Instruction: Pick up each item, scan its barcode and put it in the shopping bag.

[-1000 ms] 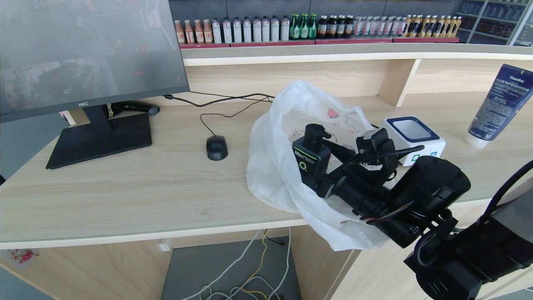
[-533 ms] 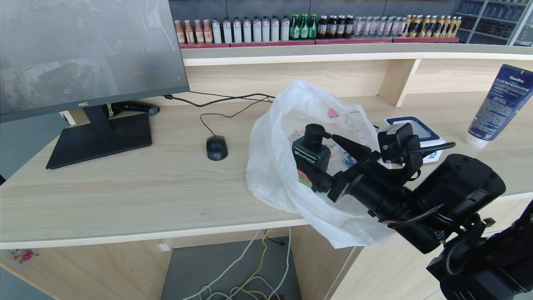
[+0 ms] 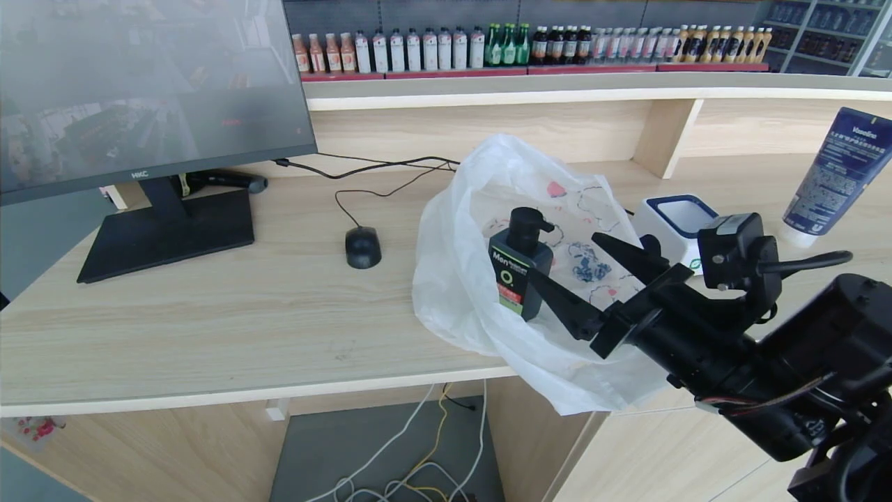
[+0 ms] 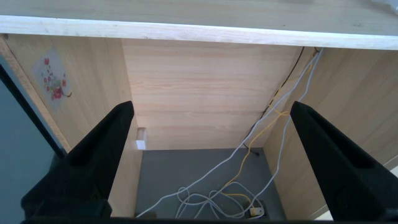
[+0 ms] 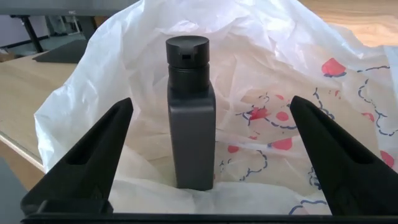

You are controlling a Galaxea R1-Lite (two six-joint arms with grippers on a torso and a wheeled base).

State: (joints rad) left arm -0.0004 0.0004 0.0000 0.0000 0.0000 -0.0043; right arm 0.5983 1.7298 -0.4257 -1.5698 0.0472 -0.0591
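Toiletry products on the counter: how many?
2: the black pump bottle upright in the shopping bag, the blue tube far right on the counter. Bag folds may hide others.

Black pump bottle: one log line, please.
black pump bottle: upright in shopping bag | right gripper: open, not touching it | left gripper: open

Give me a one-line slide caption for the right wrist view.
Open right gripper faces a dark pump bottle standing upright inside the white shopping bag.

Monitor (image 3: 139, 84), wired mouse (image 3: 363, 247), row of bottles (image 3: 529, 45) behind.
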